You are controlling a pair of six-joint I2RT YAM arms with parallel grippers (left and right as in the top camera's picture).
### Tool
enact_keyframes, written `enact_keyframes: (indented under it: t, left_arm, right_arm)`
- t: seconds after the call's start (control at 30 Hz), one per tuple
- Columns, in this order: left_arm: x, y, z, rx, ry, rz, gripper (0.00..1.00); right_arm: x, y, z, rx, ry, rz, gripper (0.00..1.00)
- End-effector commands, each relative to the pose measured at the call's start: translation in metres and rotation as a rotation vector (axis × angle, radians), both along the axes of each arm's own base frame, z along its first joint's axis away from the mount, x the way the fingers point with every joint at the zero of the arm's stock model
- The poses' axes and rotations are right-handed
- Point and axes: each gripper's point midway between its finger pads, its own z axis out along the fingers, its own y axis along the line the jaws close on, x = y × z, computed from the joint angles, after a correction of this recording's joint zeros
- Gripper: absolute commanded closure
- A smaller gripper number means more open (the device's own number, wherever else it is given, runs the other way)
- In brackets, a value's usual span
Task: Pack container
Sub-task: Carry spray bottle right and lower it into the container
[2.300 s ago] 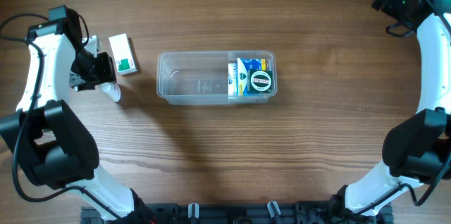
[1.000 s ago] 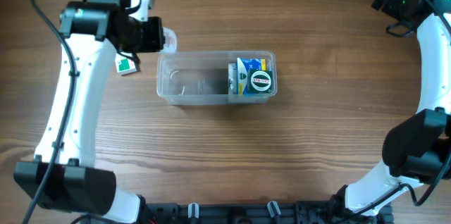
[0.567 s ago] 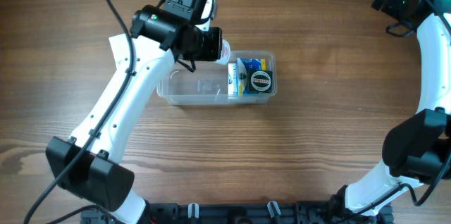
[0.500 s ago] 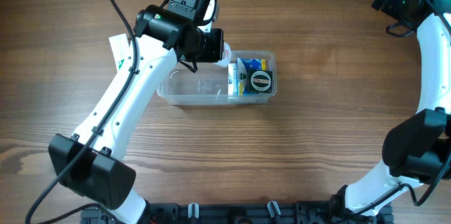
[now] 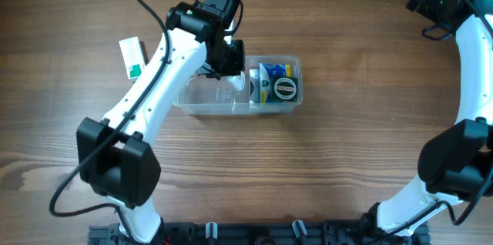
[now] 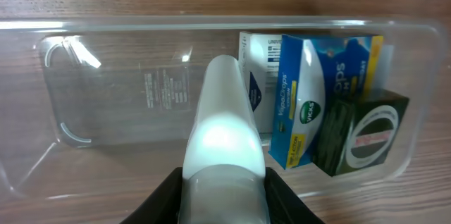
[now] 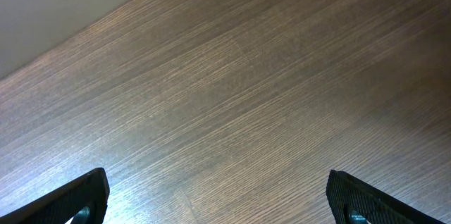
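The clear plastic container (image 5: 192, 97) lies at the table's middle; in the left wrist view (image 6: 106, 76) its left half is bare. Its right end holds a blue Vicks box (image 6: 306, 104), a white box (image 6: 259, 62) to the left of it and a dark box with a round label (image 5: 285, 88). My left gripper (image 5: 233, 72) is opening around a white bottle (image 6: 224, 132) over the container's middle, beside the boxes. My right gripper (image 7: 218, 199) is open and empty over bare wood at the far right corner.
A white and green small box (image 5: 132, 56) lies on the table left of the container. The right arm (image 5: 470, 68) runs along the table's right edge.
My left arm picked up the white bottle from the table's left side and carried it right, and now has it lower over the container's middle. The right arm has not moved.
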Motion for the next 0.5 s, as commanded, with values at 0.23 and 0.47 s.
enact_keyframes:
  t: [0.23, 0.47]
  left_arm:
    - [0.019, -0.009, -0.030, 0.011, 0.019, 0.010, 0.67]
    - [0.020, -0.010, -0.030, 0.010, 0.013, 0.011, 0.59]
  right_arm:
    - [0.002, 0.003, -0.003, 0.003, 0.004, 0.016, 0.00]
    - [0.002, 0.003, -0.003, 0.003, 0.004, 0.016, 0.00]
